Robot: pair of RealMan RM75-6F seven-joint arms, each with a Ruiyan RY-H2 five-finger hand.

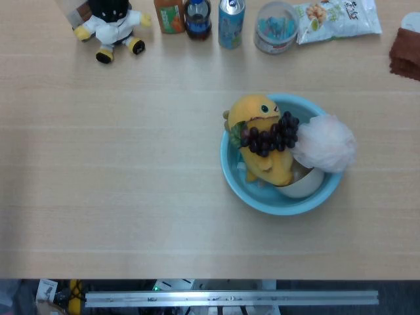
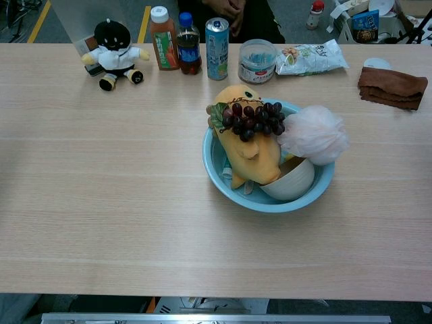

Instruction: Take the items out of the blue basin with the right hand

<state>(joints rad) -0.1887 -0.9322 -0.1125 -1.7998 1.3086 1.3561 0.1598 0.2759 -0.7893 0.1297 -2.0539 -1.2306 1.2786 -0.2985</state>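
A blue basin (image 1: pixel 262 200) (image 2: pixel 223 181) stands right of the table's middle. Inside it lies a yellow plush toy (image 1: pixel 262 161) (image 2: pixel 251 152) with a bunch of dark purple grapes (image 1: pixel 270 134) (image 2: pixel 253 118) draped over it. A pink mesh bath sponge (image 1: pixel 327 143) (image 2: pixel 314 135) rests on the basin's right rim. Under the plush and sponge sits a white bowl (image 1: pixel 305 185) (image 2: pixel 291 182), partly hidden. Neither hand shows in the head view or the chest view.
Along the far edge stand a black-and-white plush doll (image 1: pixel 111 26) (image 2: pixel 115 54), an orange juice bottle (image 2: pixel 162 47), a dark soda bottle (image 2: pixel 188 44), a blue can (image 2: pixel 217 39), a clear tub (image 2: pixel 256 61) and a snack bag (image 2: pixel 312 57). A brown cloth (image 2: pixel 393 88) lies far right.
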